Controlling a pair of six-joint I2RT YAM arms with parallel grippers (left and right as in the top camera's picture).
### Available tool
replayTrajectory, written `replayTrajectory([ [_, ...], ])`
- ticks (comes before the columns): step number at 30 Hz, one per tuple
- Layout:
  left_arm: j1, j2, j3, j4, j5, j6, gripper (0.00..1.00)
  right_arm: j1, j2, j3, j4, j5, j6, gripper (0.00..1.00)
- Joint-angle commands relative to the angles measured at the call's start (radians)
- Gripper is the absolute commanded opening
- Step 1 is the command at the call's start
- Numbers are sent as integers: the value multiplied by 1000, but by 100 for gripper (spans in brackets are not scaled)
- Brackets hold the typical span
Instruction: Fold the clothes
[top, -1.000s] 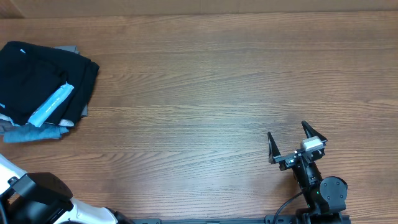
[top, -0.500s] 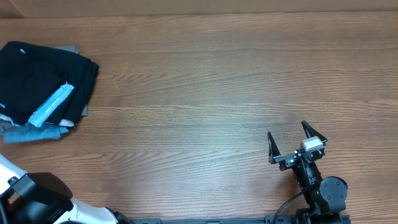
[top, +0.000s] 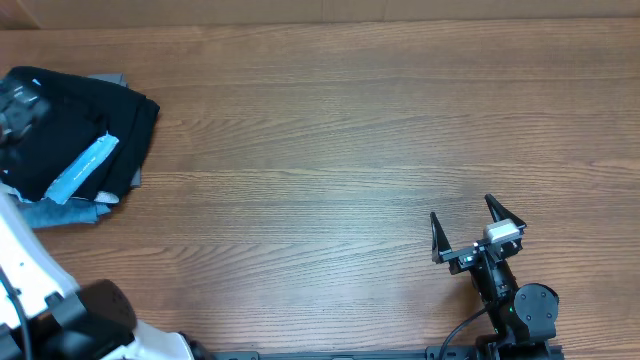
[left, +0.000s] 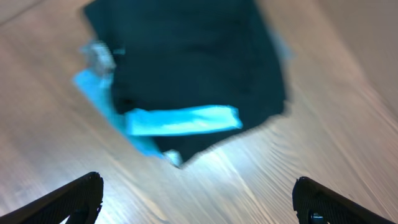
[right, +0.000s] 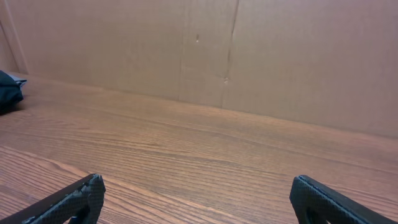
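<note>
A folded pile of clothes (top: 60, 130) lies at the table's far left: a black garment on top with a light blue strip (top: 85, 167), and blue cloth (top: 60, 213) and grey cloth under it. My left gripper (top: 18, 105), blurred, hangs over the pile's left part. In the left wrist view the black garment (left: 186, 56) and the strip (left: 180, 121) lie ahead of the left gripper (left: 199, 199), which is open and empty. My right gripper (top: 478, 225) is open and empty near the front right; its wrist view shows its fingers (right: 196, 199) over bare wood.
The wooden table (top: 340, 140) stretches between the pile and the right arm. A cardboard wall (right: 249, 56) stands behind the table. A corner of the black cloth (right: 9, 84) shows at the far left of the right wrist view.
My left arm has swung up from the front left corner and now reaches over the clothes pile. The pile and the right arm have not moved.
</note>
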Motion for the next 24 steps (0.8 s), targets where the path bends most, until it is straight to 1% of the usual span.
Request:
replayTrajectory([
  [1,-134,-154,3,1,0,-14,100,-4,-10,-11,3,14,4,100],
  [4,-201,-228,3,1,0,-14,100,-4,-10,-11,3,14,4,100],
  [7,-231,-287,-1,1,0,-14,100,-4,-10,-11,3,14,4,100],
  [8,-249,-340,-29,1,0,-14,100,-4,-10,-11,3,14,4,100],
  [10,-262,-418,-109,11,-63,-6,100,-4,-10,-11,3,14,4,100],
  [11,-264,-450,-148,12,-72,-5,100,-4,-10,-11,3,14,4,100],
  [16,-264,-669,-438,8,-70,-6,100,-4,-10,-11,3,14,4,100],
  [18,-263,-761,-549,9,-100,-2,100,-4,-10,-11,3,14,4,100],
  [20,-264,-879,-701,19,-127,-2,100,-4,-10,-11,3,14,4,100],
  [22,-264,-964,-831,72,-126,-4,100,-4,-10,-11,3,14,4,100],
  [24,-264,-1047,-965,180,-119,-24,100,-4,-10,-11,3,14,4,100],
])
